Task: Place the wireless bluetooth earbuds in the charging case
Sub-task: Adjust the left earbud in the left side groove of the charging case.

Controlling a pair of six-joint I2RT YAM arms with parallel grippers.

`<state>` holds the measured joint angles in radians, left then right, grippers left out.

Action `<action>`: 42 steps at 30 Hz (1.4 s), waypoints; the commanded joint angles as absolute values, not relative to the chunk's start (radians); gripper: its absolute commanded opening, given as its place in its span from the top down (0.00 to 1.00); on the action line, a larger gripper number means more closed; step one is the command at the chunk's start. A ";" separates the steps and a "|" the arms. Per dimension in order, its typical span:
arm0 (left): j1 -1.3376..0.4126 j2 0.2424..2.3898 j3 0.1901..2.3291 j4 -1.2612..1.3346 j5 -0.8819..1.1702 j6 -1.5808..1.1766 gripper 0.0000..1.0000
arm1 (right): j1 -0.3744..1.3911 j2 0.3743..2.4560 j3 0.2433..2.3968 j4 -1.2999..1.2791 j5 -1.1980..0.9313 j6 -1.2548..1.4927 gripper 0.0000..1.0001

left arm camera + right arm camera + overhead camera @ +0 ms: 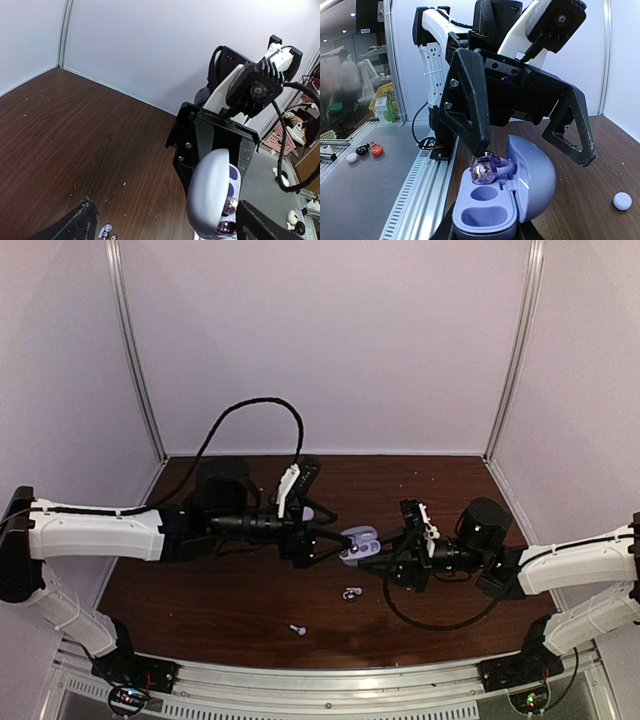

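The lavender charging case (pixel 540 180) stands open, lid up, and my right gripper (pixel 487 235) is shut on its base from below. A shiny purple earbud (pixel 485 170) lies on the case's far socket; the near socket (pixel 482 216) is empty. My left gripper (pixel 535 155) is open around the case, one fingertip (pixel 479 145) right above that earbud. From the left wrist I see the lid's back (pixel 210 195) and the earbud (pixel 229 206) between my open left gripper (pixel 165 220). From above, the case (pixel 358 542) sits between the left gripper (pixel 335 540) and right gripper (pixel 385 558).
Two loose earbuds lie on the brown table (pixel 200 590) near the front: one (pixel 350 592) just below the case, another (pixel 297 629) closer to the edge. A small round pale object (pixel 622 201) rests on the table beyond the case. White walls enclose the table.
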<state>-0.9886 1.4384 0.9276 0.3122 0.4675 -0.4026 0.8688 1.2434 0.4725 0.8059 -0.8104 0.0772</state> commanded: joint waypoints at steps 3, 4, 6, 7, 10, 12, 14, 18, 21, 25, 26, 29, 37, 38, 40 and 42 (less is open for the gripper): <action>-0.981 1.462 0.914 0.345 0.465 -0.381 0.02 | 0.876 1.201 0.500 0.865 -0.814 0.109 1.00; -0.982 1.463 0.912 0.346 0.465 -0.379 0.02 | 0.876 1.199 0.499 0.871 -0.815 0.113 1.00; -0.981 1.466 0.907 0.346 0.468 -0.370 0.02 | 0.875 1.198 0.500 0.885 -0.819 0.126 1.00; -0.981 1.469 0.906 0.344 0.467 -0.365 0.02 | 0.876 1.197 0.499 0.894 -0.821 0.133 1.00; -0.982 1.477 0.904 0.332 0.461 -0.350 0.02 | 0.876 1.200 0.504 0.910 -0.828 0.147 1.00; -0.982 1.481 0.904 0.318 0.449 -0.340 0.03 | 0.876 1.201 0.505 0.915 -0.831 0.151 1.00; -0.982 1.481 0.904 0.291 0.424 -0.317 0.03 | 0.875 1.200 0.505 0.921 -0.831 0.156 1.00; -0.983 1.472 0.913 0.233 0.368 -0.276 0.04 | 0.876 1.200 0.505 0.928 -0.831 0.160 1.00; -0.990 1.467 0.917 0.204 0.348 -0.227 0.04 | 0.874 1.199 0.503 0.930 -0.827 0.163 1.00; -1.008 1.456 0.928 0.188 0.341 -0.187 0.04 | 0.874 1.222 0.503 0.918 -0.825 0.153 1.00; -1.008 1.445 0.925 0.200 0.353 -0.186 0.04 | 0.874 1.228 0.503 0.913 -0.823 0.149 1.00; -1.008 1.410 0.907 0.257 0.392 -0.202 0.02 | 0.874 1.240 0.499 0.900 -0.817 0.138 1.00; -1.006 1.381 0.923 0.278 0.451 -0.223 0.02 | 0.875 1.266 0.498 0.879 -0.809 0.125 1.00; -1.006 1.381 0.927 0.280 0.448 -0.230 0.02 | 0.875 1.270 0.500 0.875 -0.806 0.122 1.00; -1.005 1.384 0.941 0.279 0.450 -0.237 0.02 | 0.876 1.277 0.504 0.862 -0.802 0.115 1.00; -1.006 1.394 0.962 0.272 0.454 -0.243 0.02 | 0.877 1.279 0.507 0.853 -0.795 0.111 1.00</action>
